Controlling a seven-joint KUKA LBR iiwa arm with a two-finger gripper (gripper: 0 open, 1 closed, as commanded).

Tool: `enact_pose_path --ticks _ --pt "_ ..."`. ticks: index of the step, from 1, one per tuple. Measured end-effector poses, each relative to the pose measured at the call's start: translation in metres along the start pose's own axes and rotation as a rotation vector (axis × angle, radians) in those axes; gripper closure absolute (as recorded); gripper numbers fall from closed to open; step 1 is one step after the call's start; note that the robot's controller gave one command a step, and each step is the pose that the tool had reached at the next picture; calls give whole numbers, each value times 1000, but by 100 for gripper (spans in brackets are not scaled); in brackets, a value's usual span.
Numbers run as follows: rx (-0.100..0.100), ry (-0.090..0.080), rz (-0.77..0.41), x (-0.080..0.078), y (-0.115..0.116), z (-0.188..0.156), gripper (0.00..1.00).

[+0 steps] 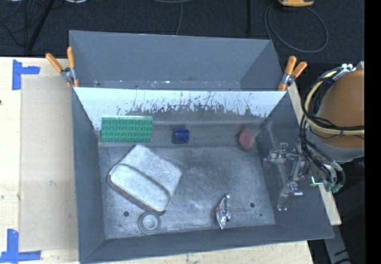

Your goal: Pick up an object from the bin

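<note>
My gripper (288,177) hangs over the bin's sloping right wall, with nothing seen in it. Nearest to it, on the far right of the floor, lies a small pinkish-red ball (246,138), up and to the left of the gripper. A crumpled silvery piece of foil (223,211) lies near the front edge, to the gripper's lower left. A small blue block (180,135) sits at the back, in the middle of the floor.
A green studded building plate (126,129) leans at the back left. A flat grey rounded case (144,178) lies on the left, with a small grey ring (149,221) in front of it. The arm's cables and orange cover stand outside the right rim.
</note>
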State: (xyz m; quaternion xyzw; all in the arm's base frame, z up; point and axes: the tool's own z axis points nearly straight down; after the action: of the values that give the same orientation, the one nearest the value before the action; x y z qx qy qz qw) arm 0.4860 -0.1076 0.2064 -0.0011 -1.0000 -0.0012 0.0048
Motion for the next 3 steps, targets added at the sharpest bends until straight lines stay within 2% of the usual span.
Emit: enact_pose_path --ticks 1,2,3 --pt "0 -3 -196 17 74 101 0" --pt "2 -9 -228 -17 65 137 0" --pt "7 -22 -360 1 102 134 0"
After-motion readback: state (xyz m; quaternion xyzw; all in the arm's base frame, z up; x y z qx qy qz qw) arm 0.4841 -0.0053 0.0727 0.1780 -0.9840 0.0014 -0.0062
